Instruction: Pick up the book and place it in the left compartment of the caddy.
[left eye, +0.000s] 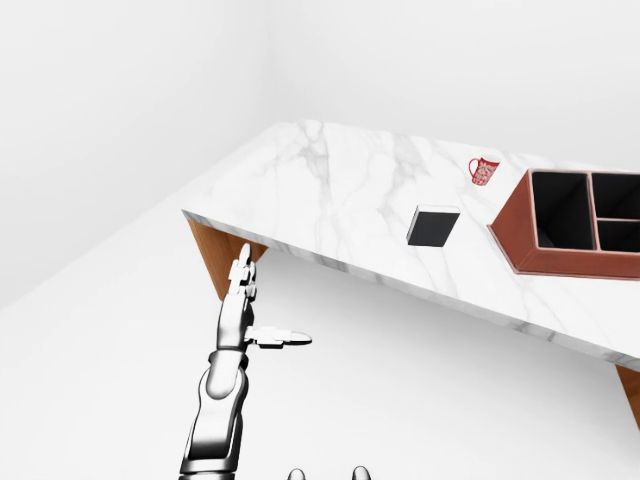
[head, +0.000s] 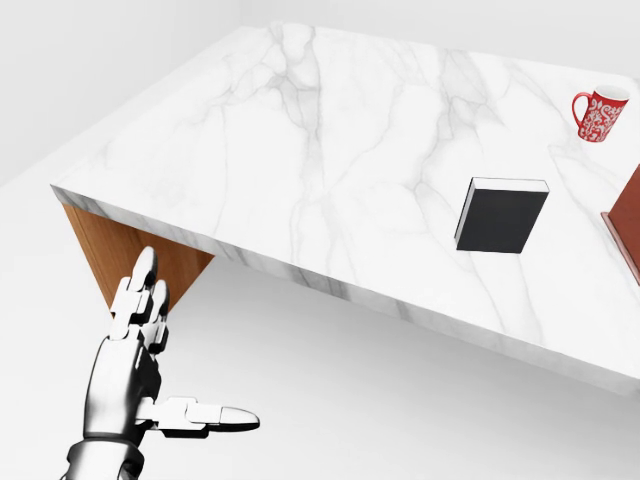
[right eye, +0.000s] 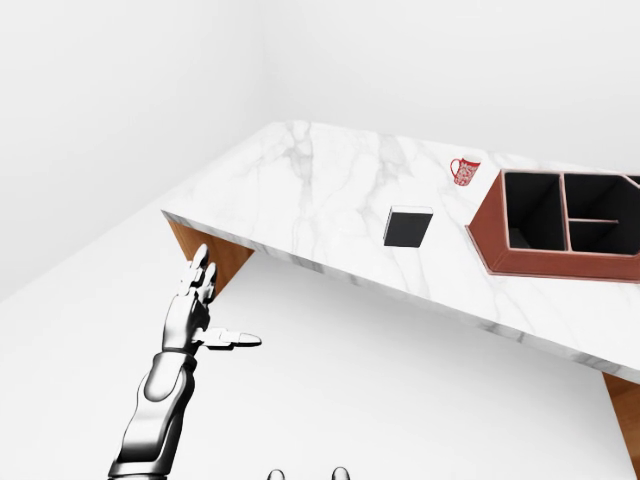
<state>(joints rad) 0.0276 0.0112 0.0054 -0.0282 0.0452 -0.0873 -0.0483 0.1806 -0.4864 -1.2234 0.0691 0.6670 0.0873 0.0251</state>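
Your flat black-covered book with a white page edge (head: 501, 214) is standing upright on the white marble tabletop (head: 300, 150), close to the tabletop's lower edge in the head view. Its long axis runs roughly bottom-to-top there, leaning a bit to the right, with the pages showing along the upper end.

Just right of it sits the reddish-brown rectangular caddy with dark compartments (left eye: 520, 225), apart from the book. You can't see all of it in any view: the eye views crop its right side and the head view only catches a sliver.

A red-and-white patterned mug (head: 598, 113) stands further up the tabletop.

Your silver left hand (head: 135, 365) hangs below the tabletop's corner, fingers straight, thumb stuck out sideways, holding nothing. The right hand doesn't show at all.
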